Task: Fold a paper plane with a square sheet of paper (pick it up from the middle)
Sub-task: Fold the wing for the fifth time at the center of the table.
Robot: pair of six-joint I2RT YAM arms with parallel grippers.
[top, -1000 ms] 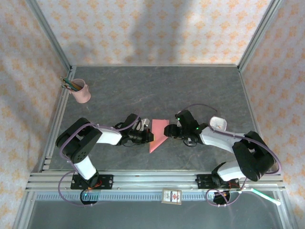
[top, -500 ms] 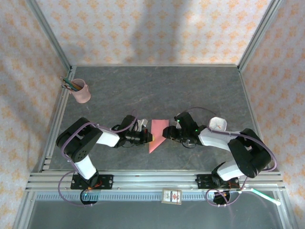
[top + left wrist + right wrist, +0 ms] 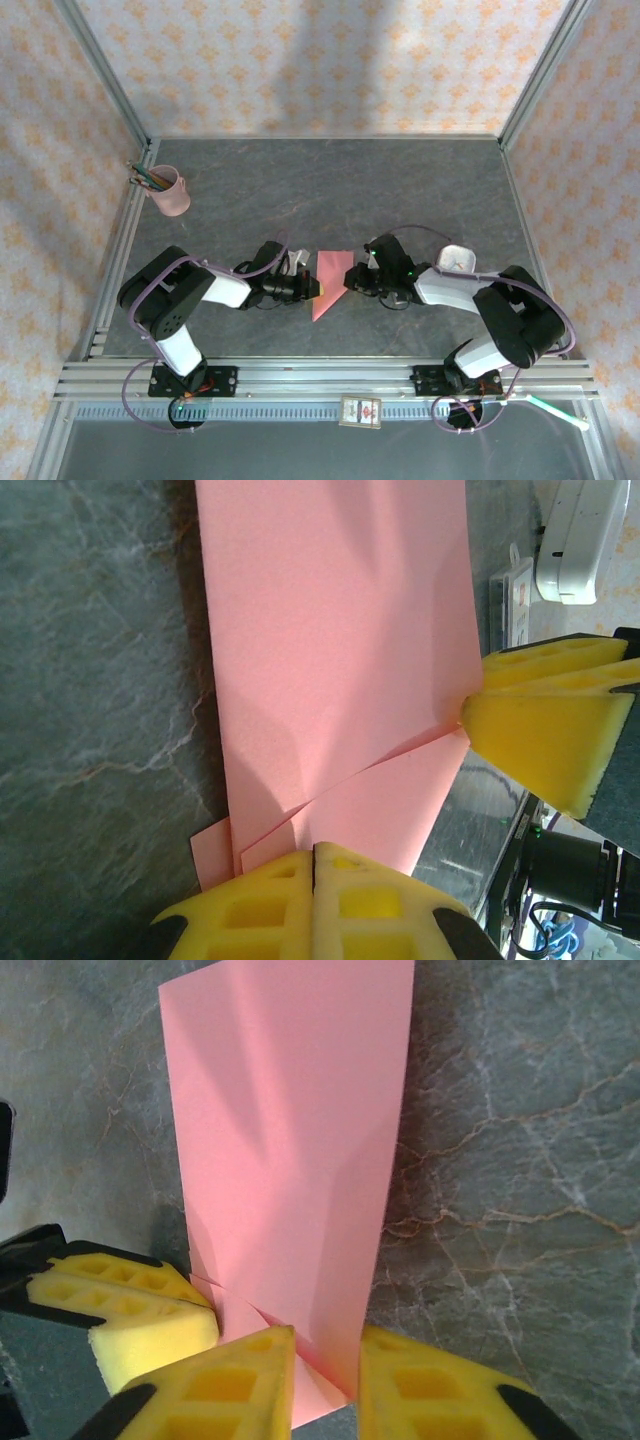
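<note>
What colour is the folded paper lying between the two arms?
The paper is plain salmon pink, unmarked; the left wrist view shows it best.

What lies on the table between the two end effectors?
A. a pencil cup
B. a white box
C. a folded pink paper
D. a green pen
C: the folded pink paper sits between the left end effector and the right end effector; the pencil cup stands at the far left.
</note>
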